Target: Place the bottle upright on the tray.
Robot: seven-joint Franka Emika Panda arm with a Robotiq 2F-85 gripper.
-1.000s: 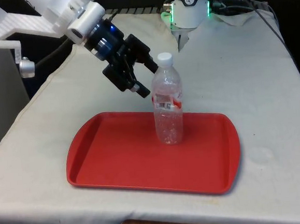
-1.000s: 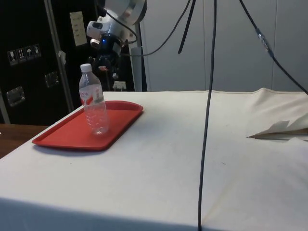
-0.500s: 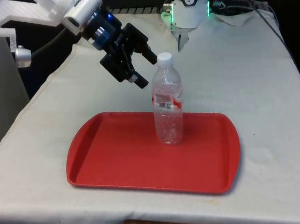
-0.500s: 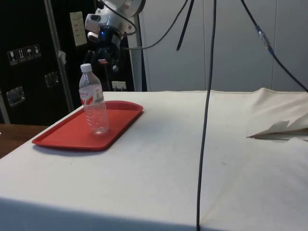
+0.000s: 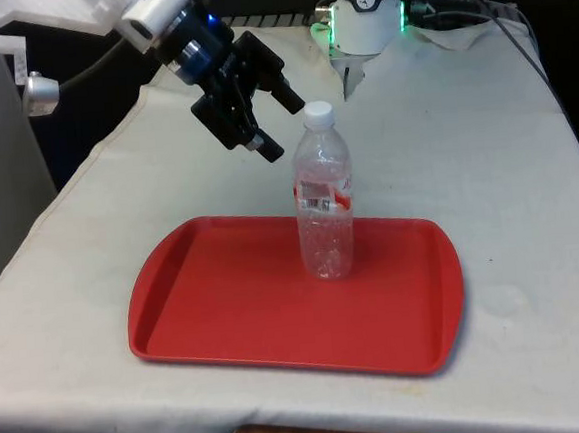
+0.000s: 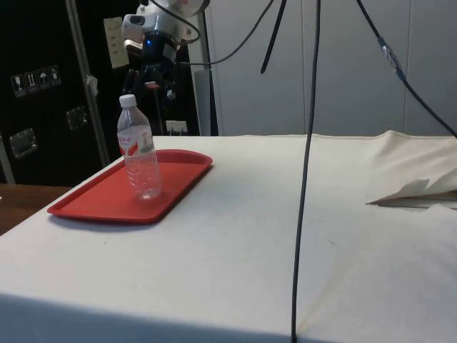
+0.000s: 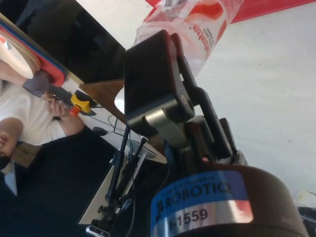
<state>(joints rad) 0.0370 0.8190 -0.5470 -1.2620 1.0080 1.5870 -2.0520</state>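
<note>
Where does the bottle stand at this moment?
The bottle stands upright on the red tray, right of its middle in the front view, beside the raised pincer.

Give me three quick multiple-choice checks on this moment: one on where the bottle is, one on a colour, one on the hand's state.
1. Where is the bottle?
A. On the cloth beside the tray
B. On the tray
C. In the hand

2. What colour is the bottle's cap?
A. White
B. Blue
C. Red

3. How is the hand?
A. Shut on the bottle
B. Open, clear of the bottle
C. Resting on the tray

Key: 1 B, the bottle stands upright inside the tray's rim in the front and side views. 2 A, the cap is white above a red and white label. 3 B, the fingers are spread and hang in the air on the front view's left of the cap, holding nothing.
</note>
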